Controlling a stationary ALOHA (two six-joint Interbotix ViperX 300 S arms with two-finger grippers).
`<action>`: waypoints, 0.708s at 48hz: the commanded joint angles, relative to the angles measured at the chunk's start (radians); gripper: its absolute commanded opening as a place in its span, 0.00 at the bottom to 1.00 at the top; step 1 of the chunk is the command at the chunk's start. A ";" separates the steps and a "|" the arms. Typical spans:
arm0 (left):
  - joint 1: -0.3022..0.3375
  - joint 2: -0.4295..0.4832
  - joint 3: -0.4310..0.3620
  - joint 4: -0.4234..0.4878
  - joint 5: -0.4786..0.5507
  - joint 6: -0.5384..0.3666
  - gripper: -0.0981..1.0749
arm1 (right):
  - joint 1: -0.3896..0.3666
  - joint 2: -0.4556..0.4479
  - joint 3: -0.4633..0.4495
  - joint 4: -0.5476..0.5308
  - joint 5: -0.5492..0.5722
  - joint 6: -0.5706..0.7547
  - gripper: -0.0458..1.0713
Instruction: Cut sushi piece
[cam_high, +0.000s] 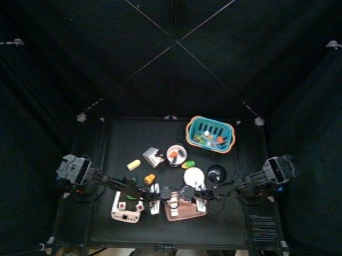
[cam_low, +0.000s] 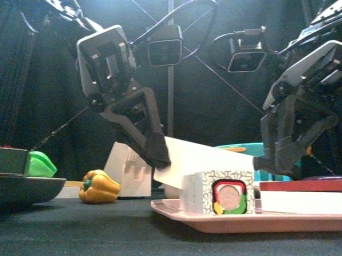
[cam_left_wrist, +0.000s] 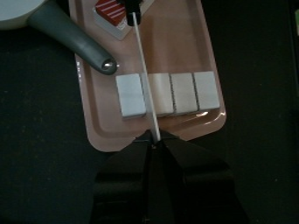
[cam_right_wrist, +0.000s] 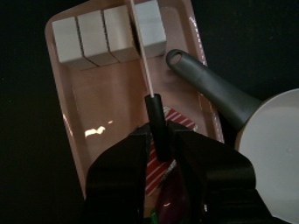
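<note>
Seen from above, open along the back of the table (cam_high: 120, 135) from 10 to 12 o'clock: bare black top, passable from the back edge. Narrowed at 1 o'clock by the teal basket (cam_high: 210, 131). Hemmed at 9 o'clock by the yellow pepper (cam_low: 96, 186).

Crowded at 6 o'clock by the pink tray (cam_left_wrist: 105, 114), its row of four sushi pieces (cam_left_wrist: 173, 92) barred by the knife (cam_left_wrist: 142, 79) held above them. Closed overhead by the left gripper (cam_left_wrist: 152, 147) and right gripper (cam_right_wrist: 158, 131), both over the tray. Flanked just beside the tray by the white pan with the grey handle.
</note>
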 joint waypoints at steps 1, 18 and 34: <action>0.006 -0.008 -0.031 0.009 -0.012 0.002 0.55 | -0.005 -0.005 -0.026 -0.002 -0.005 0.003 0.60; 0.009 -0.006 -0.029 0.031 -0.012 0.002 0.53 | -0.005 -0.002 -0.037 -0.005 -0.005 0.002 0.59; 0.009 -0.005 -0.008 0.034 -0.014 0.002 0.38 | -0.006 -0.002 -0.049 -0.002 -0.005 0.002 0.51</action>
